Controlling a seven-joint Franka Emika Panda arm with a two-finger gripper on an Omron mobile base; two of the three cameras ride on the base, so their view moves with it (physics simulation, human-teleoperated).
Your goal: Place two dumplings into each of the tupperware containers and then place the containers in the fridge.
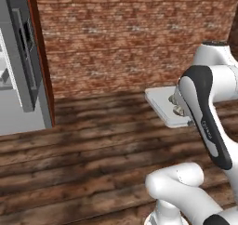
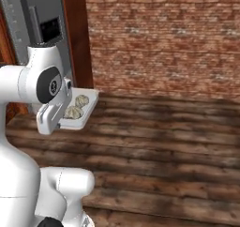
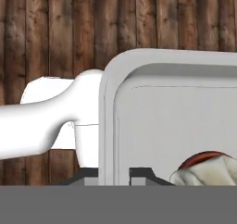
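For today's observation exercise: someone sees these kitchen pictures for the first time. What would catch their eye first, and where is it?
First, the grey tupperware container held up in the air above the wooden plank floor, with two pale dumplings inside. In the hand view the pincer is shut on the rim of that container. To the left stands the fridge, in front of a red brick wall.

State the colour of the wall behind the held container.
Reddish-brown brick wall, clearest in the right base view.
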